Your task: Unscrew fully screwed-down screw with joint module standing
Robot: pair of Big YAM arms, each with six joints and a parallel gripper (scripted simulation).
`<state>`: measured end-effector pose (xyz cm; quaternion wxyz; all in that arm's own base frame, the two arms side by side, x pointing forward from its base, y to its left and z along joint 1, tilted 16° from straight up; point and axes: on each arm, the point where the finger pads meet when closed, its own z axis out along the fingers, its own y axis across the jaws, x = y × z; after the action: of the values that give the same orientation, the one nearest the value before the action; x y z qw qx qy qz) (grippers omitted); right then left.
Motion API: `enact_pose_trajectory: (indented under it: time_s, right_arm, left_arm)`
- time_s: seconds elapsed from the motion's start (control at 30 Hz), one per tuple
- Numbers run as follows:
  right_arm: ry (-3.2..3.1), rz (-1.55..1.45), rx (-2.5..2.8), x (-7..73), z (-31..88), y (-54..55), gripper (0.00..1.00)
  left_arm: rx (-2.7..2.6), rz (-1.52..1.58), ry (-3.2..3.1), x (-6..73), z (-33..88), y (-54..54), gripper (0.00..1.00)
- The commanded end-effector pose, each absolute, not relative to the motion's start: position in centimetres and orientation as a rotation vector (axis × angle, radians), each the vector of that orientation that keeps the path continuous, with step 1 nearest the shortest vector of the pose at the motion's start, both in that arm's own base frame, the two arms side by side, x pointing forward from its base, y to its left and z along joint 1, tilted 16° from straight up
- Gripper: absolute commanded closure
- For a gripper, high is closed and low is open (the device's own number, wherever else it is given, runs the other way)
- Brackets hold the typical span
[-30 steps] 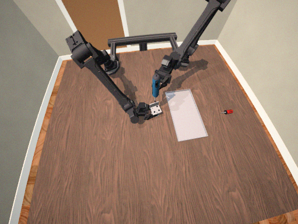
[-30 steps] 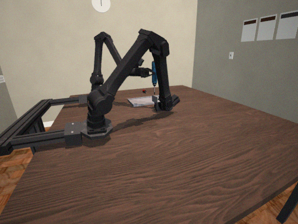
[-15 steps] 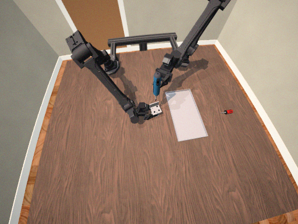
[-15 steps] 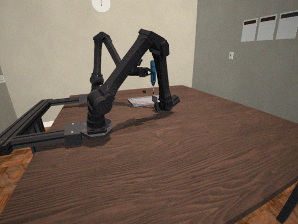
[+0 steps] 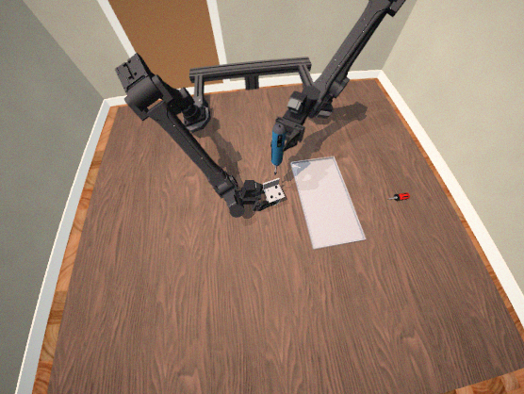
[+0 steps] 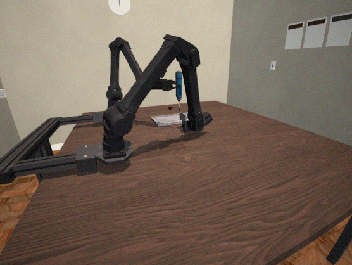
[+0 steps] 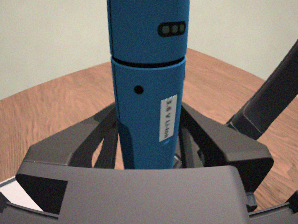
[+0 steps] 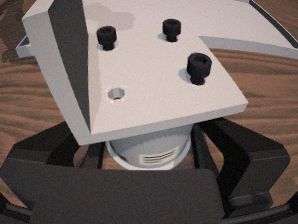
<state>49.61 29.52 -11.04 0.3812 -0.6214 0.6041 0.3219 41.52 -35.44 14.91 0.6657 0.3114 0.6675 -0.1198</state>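
Blue electric screwdriver [image 5: 277, 150] [image 6: 178, 87] [image 7: 145, 112] is clamped in left end effector [image 5: 284, 143] [image 6: 176, 85] [image 7: 148, 109], bit raised clear of bracket [image 5: 269, 192] [image 6: 183, 116] [image 8: 150, 65]; joint module [image 8: 150, 145] is held upright beneath it by right end effector [image 5: 267, 198] [image 8: 148, 110]. Three screws [image 8: 199, 67] stand proud, so loosening looks done; release seems left. Tray [image 5: 302, 205] [image 6: 158, 125] [image 8: 22, 50] is just beside, tabletop [image 5: 198, 292] [image 6: 202, 190] edges well apart.
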Motion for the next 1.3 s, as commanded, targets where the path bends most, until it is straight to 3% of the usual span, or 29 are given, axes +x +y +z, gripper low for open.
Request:
enact_pose_trajectory:
  time_s: [0.0,1.27]
  right_arm:
    - [1.516,0.803,-1.585,50.7,-10.2,30.0,0.41]
    - [1.516,0.803,-1.585,50.7,-10.2,30.0,0.41]
  left_arm:
    - [0.664,-0.311,1.438,41.1,18.1,-36.3,0.58]
    - [0.658,-0.315,1.428,39.9,18.7,-35.5,0.58]
